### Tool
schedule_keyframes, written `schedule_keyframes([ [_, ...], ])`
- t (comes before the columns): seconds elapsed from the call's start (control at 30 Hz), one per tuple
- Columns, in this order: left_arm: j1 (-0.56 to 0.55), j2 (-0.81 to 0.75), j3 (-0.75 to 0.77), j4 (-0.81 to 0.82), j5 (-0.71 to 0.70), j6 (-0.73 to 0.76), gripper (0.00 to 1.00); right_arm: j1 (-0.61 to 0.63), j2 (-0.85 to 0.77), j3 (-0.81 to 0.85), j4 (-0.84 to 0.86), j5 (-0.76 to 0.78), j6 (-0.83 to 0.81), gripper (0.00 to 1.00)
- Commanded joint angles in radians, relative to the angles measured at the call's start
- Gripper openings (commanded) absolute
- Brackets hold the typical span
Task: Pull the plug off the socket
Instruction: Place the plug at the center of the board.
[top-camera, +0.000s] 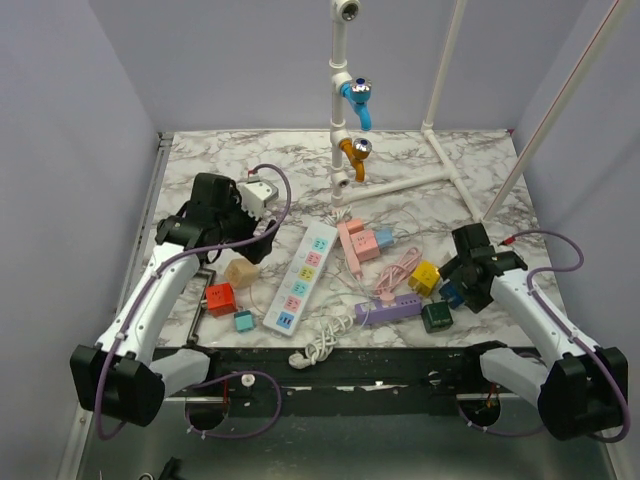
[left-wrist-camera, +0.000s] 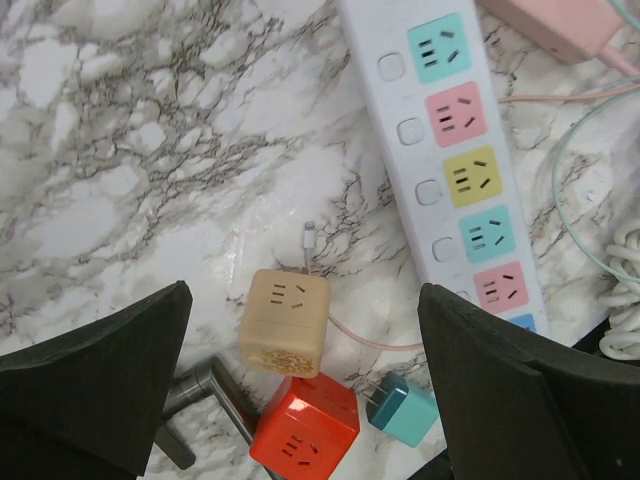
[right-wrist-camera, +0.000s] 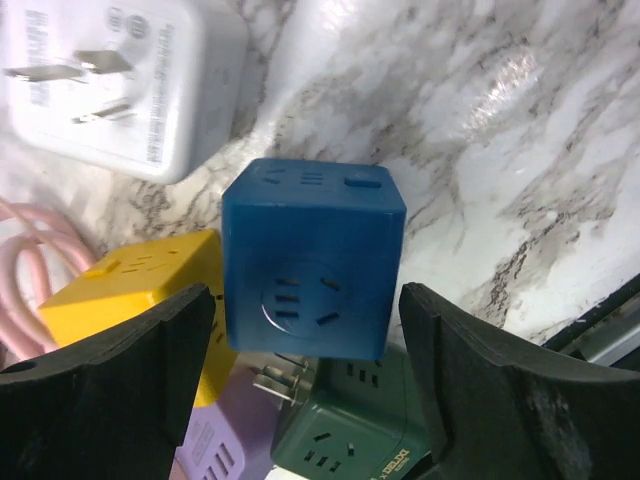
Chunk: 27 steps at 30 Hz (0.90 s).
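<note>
Left gripper (left-wrist-camera: 305, 295) wide apart over tan cube (left-wrist-camera: 285, 322); right gripper (right-wrist-camera: 308, 295) around blue cube (right-wrist-camera: 310, 255) (grip unclear)

The worktop (top-camera: 450, 180) is white marble with grey veins. The white power strip (top-camera: 303, 262) has teal, pink and yellow outlets. Cube sockets lie about: beige cube (left-wrist-camera: 286, 322), red cube (left-wrist-camera: 305, 432), blue cube (right-wrist-camera: 312, 260), yellow cube (right-wrist-camera: 130, 290), dark green cube (right-wrist-camera: 345, 430).

Blue cube plug (right-wrist-camera: 310, 260), slotted face showing, at right, beige cube socket (left-wrist-camera: 285, 322), empty, well apart at left
</note>
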Motion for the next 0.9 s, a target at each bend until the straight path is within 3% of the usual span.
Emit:
schedule_keyframes([
  [0.0,-0.051,-0.093,-0.027,-0.018,0.074,0.095,0.98,-0.006,-0.024,0.084,0.022,-0.008,-0.051,0.85],
  [0.2,-0.14,-0.177,-0.087,-0.022,0.077,0.175,0.99,-0.006,-0.055,0.191,0.024,-0.022,-0.133,0.93],
  [0.33,-0.177,-0.19,-0.143,0.073,0.087,0.12,0.99,-0.006,-0.071,0.234,0.093,-0.075,-0.179,0.95],
  [0.63,-0.248,-0.021,-0.204,0.305,0.031,-0.102,0.99,-0.006,-0.016,0.17,0.392,-0.295,-0.174,0.97],
  [0.87,-0.292,0.178,-0.133,0.287,0.061,-0.171,0.99,-0.004,0.048,0.174,0.505,-0.333,-0.203,0.98],
])
